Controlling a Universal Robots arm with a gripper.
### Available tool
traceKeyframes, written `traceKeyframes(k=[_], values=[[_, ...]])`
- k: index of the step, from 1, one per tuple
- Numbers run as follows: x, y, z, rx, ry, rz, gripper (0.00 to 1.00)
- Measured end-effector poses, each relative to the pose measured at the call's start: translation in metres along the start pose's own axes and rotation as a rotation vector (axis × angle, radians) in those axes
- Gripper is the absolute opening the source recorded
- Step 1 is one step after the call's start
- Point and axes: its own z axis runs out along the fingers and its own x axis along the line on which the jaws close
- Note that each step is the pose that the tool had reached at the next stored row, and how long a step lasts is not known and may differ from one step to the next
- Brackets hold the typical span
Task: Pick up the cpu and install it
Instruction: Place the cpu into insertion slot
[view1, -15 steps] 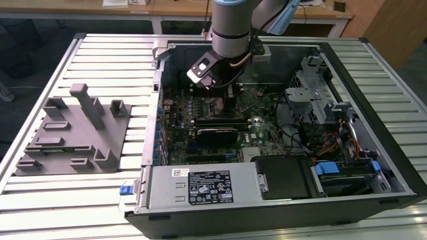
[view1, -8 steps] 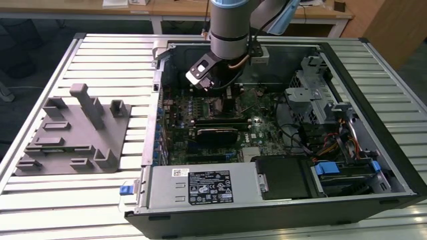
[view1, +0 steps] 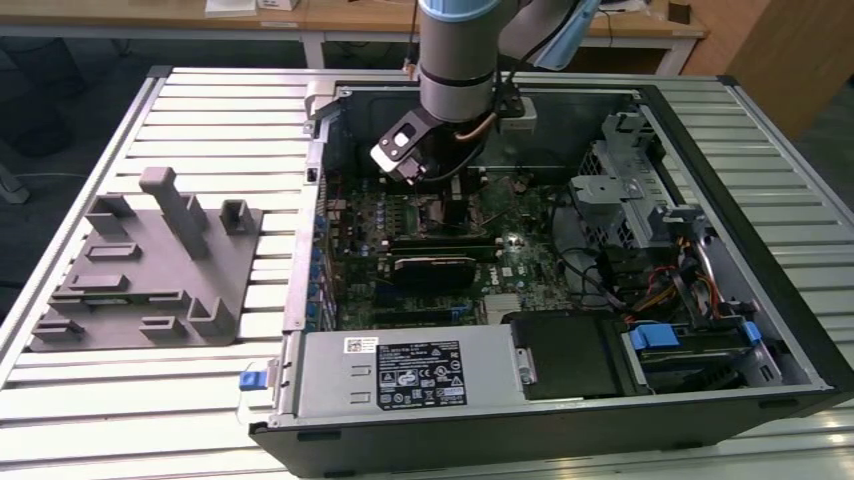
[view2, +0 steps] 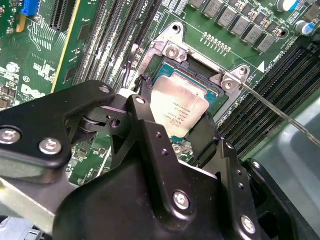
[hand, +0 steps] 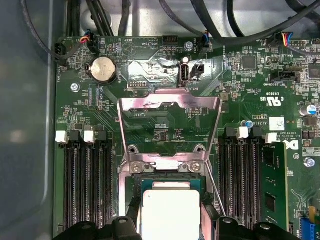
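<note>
At the socket (view2: 199, 76), fingers (view2: 204, 134) clamp the cpu (view2: 177, 107) by opposite edges; load plate (hand: 170, 102) swung open.

You find print at these locations; none of it is legible enough to quote.
- cpu (view2: 180, 107): several lines of dark print on the lid.
- Motherboard (hand: 240, 90): white silkscreen ref. marks by connectors and a cert. mark.
- PSU (view1: 327, 385): white barcode sticker (view1: 360, 345) and black label (view1: 420, 378) w/ white text and symbols.
</note>
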Motion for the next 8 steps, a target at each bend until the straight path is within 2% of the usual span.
traceKeyframes(k=[8], values=[[0.0031,-0.0001,0.0017,-0.0002,0.0002,0.000,0.55]])
